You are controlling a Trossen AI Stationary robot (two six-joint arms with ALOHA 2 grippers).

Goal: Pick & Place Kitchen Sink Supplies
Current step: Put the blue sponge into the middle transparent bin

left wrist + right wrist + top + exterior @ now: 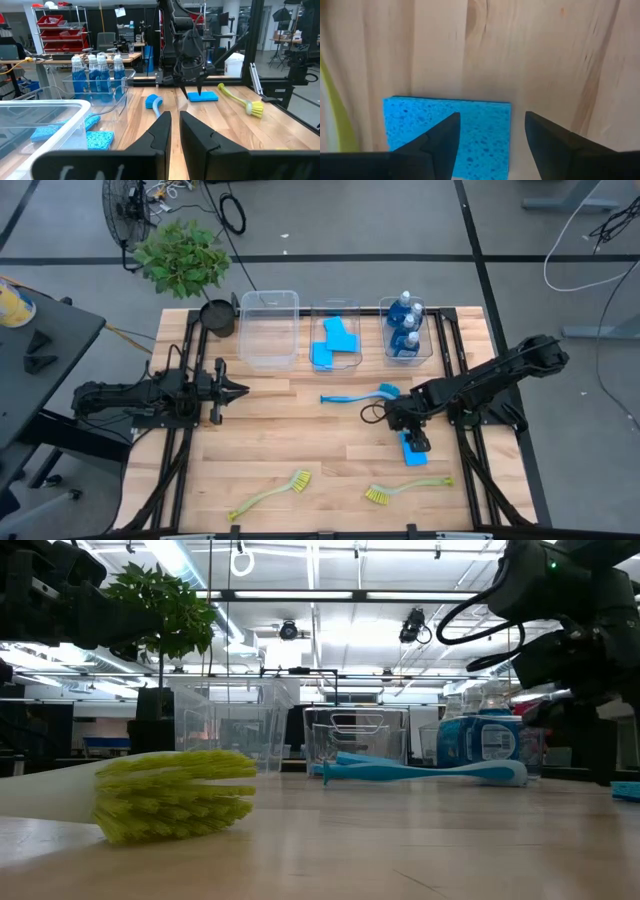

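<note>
A flat blue sponge (414, 452) lies flat on the wooden table at the right, also in the right wrist view (480, 125) and the left wrist view (206, 96). My right gripper (492, 142) hangs open close above it, pointing steeply down. One finger stands over the sponge and the other just past its short edge. My left gripper (236, 390) rests level at the table's left, fingers shut with nothing between them. A blue brush (360, 394) lies mid-table. Two yellow-green brushes (272, 494) (405, 488) lie near the front edge.
Three clear bins stand along the far edge: an empty one (268, 328), one with blue sponges (335, 340), and one with blue bottles (405, 325). A potted plant (185, 258) stands at the far left corner. Bare wood lies between the brushes.
</note>
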